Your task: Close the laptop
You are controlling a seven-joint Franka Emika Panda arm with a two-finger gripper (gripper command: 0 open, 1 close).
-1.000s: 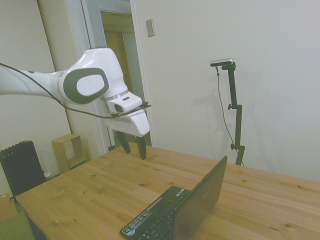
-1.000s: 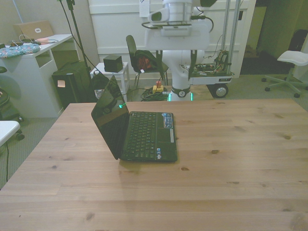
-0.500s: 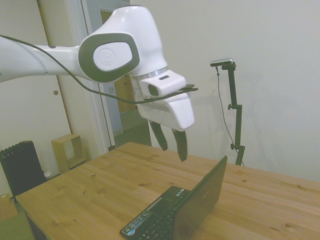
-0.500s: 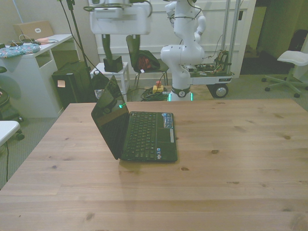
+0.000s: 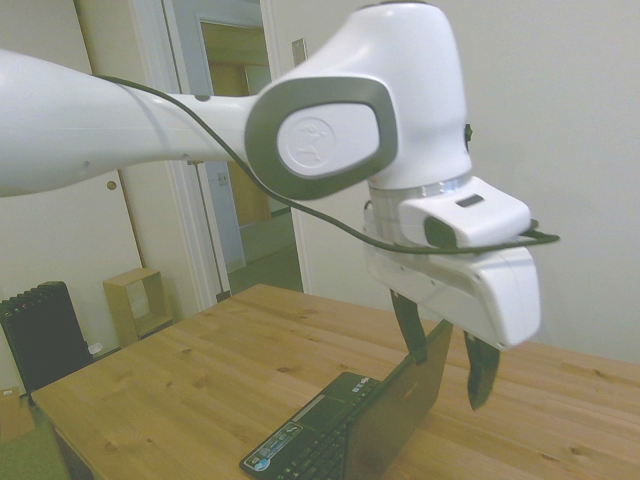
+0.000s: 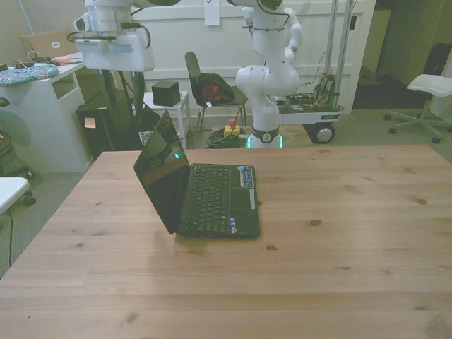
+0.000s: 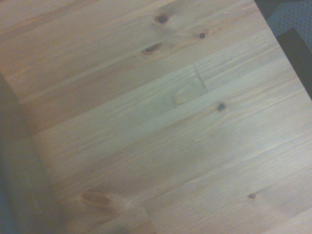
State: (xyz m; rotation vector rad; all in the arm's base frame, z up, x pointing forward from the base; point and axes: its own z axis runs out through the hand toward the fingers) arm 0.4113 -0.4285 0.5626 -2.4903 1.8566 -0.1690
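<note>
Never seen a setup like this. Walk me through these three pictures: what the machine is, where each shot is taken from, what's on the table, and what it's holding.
The machine is a white robot arm ending in a two-fingered pincer. One picture is taken from beside the wooden table, one from across it, and the blurry one from a camera on the arm's wrist, showing mostly bare wood. On the table stands a black laptop, lid open. The pincer is open, holds nothing, and hangs in the air by the back of the lid. The job is to close the laptop; it is not yet closed.

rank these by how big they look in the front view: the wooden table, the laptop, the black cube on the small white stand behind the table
1. wooden table, by far the largest.
2. laptop, open on the table.
3. black cube, smallest as it looks, though it sits farther from the camera, so its true size is unsure.
</note>
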